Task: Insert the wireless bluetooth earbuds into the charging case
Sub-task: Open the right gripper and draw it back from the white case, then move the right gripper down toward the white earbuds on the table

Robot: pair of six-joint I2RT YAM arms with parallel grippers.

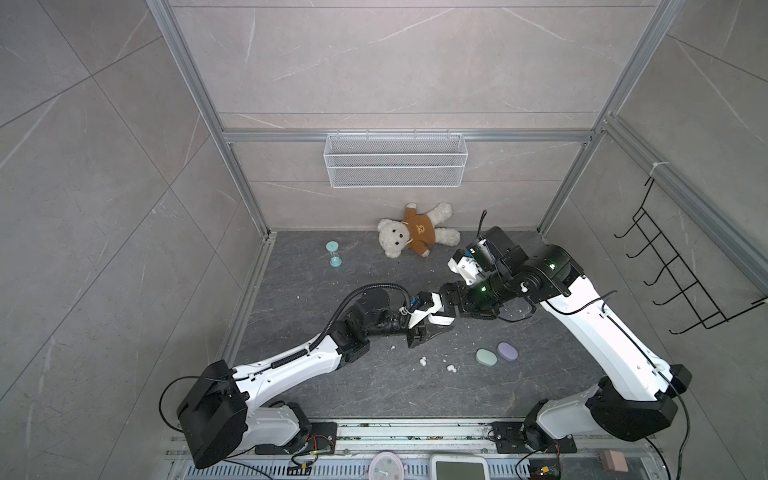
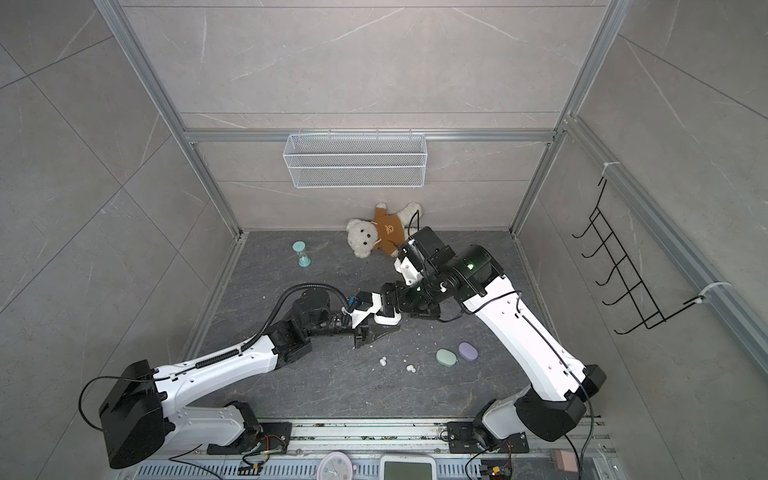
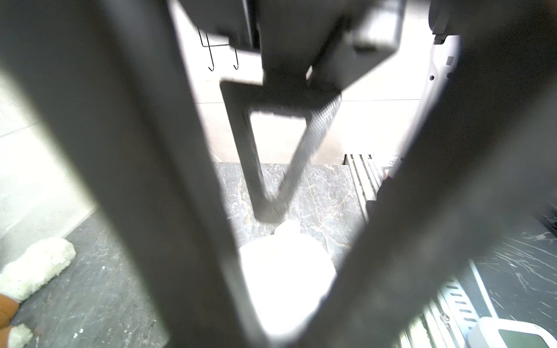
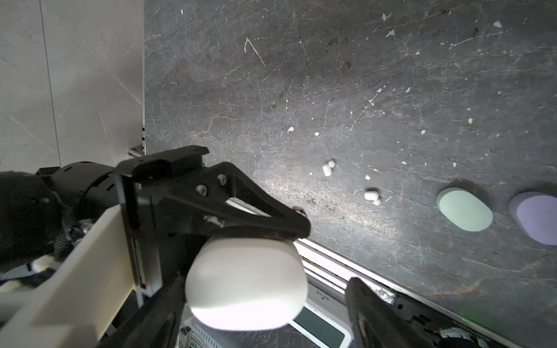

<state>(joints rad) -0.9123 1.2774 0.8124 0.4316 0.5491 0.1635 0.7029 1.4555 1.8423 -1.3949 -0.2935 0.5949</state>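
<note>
Right wrist view: the left gripper (image 4: pixel 250 259) has its fingers pinched on the closed white charging case (image 4: pixel 245 280), the right gripper (image 1: pixel 449 302) has its fingers spread empty beside it, and the white earbuds (image 4: pixel 327 169) lie loose near the front edge of the surface (image 4: pixel 331 75), so opening the lid looks to be the next move.

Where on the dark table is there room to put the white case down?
Best is the bare front strip between the left arm and right arm, nearer than the white earbuds. Also bare: between the hourglass and the left arm. Crowded: around the earbuds, green case and lilac case.
</note>
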